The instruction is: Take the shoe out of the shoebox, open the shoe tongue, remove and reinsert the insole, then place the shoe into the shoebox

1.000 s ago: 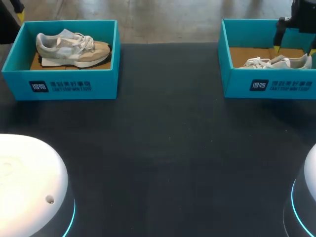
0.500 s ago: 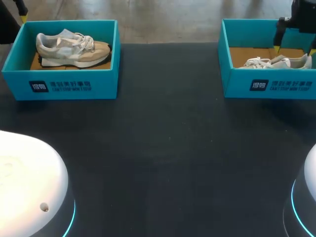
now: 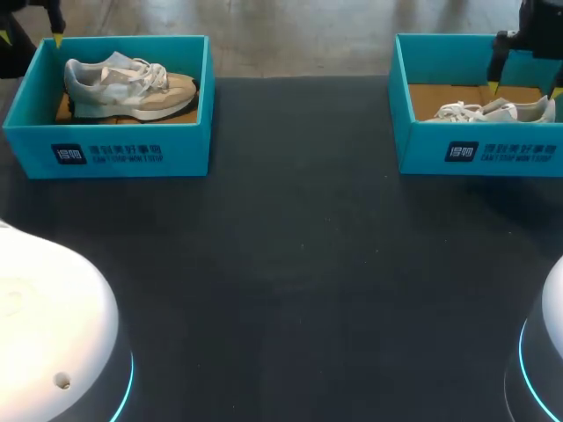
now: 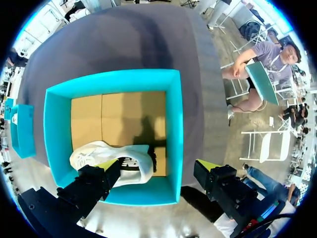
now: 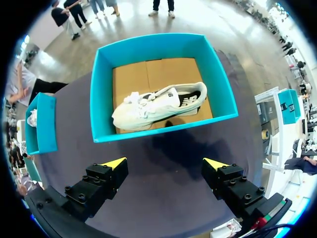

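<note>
A grey and beige shoe (image 3: 127,88) lies on its side in the left teal shoebox (image 3: 110,154). My left gripper (image 3: 31,38) hangs open over that box's far left corner. In the left wrist view the left gripper (image 4: 157,165) straddles the box wall (image 4: 174,134), and one finger (image 4: 94,181) covers part of the shoe (image 4: 106,156). A white shoe (image 3: 493,112) lies in the right shoebox (image 3: 475,154), with my right gripper (image 3: 524,88) open above its back. In the right wrist view that shoe (image 5: 158,106) and its box (image 5: 163,126) sit ahead of the open, empty gripper (image 5: 164,163).
The dark table (image 3: 290,246) stretches between the two boxes. Both arm bases, white domes (image 3: 53,325), stand at the near corners. The other shoebox shows to the side in each wrist view (image 5: 42,124) (image 4: 22,131).
My left gripper has come further into the head view at the top left, over the left box's corner. The right arm and both shoes have not moved.
</note>
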Robot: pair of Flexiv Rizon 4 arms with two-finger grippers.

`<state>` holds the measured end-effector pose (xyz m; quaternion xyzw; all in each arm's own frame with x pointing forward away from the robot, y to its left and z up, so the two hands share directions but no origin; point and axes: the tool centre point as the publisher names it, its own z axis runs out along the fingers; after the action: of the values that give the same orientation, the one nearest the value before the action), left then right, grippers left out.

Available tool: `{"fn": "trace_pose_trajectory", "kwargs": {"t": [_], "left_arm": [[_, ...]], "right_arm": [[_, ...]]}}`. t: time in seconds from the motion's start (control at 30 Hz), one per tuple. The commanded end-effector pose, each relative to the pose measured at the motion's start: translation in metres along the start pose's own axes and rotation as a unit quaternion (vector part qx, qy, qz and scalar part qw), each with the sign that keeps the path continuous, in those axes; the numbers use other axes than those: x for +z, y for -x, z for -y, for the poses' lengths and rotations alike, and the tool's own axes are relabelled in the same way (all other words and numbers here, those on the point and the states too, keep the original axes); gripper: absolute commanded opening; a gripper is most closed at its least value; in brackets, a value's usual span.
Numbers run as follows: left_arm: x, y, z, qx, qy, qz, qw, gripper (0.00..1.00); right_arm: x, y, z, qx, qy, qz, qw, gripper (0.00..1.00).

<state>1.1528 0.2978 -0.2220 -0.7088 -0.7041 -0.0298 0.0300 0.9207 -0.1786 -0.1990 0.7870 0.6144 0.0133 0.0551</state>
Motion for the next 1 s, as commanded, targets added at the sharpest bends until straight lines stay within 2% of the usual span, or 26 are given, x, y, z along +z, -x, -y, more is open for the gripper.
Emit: {"fn": "trace_pose_trajectory", "kwargs": {"t": [0.03, 0.13, 0.4, 0.53, 0.7, 0.77, 1.0], "left_arm": [[0.011, -0.002, -0.017, -0.002, -0.023, 0.004, 1.0, 1.0], [0.018, 0.001, -0.02, -0.002, -0.018, -0.005, 1.0, 1.0], [0.038, 0.005, -0.031, -0.019, -0.024, -0.002, 1.0, 0.89], [0.046, 0.003, -0.033, -0.027, -0.023, -0.001, 0.999, 0.88], [0.054, 0.002, -0.035, -0.03, -0.026, 0.001, 0.999, 0.84], [0.059, 0.002, -0.035, -0.033, -0.027, -0.003, 0.999, 0.78], [0.07, 0.006, -0.039, -0.04, -0.021, -0.009, 0.999, 0.74]], "right_arm": [[0.0, 0.0, 0.0, 0.0, 0.0, 0.0, 1.0, 1.0], [0.0, 0.0, 0.0, 0.0, 0.0, 0.0, 1.0, 1.0], [0.0, 0.0, 0.0, 0.0, 0.0, 0.0, 1.0, 1.0], [0.0, 0.0, 0.0, 0.0, 0.0, 0.0, 1.0, 1.0], [0.0, 0.0, 0.0, 0.0, 0.0, 0.0, 1.0, 1.0], [0.0, 0.0, 0.0, 0.0, 0.0, 0.0, 1.0, 1.0], [0.0, 0.0, 0.0, 0.0, 0.0, 0.0, 1.0, 1.0]]}}
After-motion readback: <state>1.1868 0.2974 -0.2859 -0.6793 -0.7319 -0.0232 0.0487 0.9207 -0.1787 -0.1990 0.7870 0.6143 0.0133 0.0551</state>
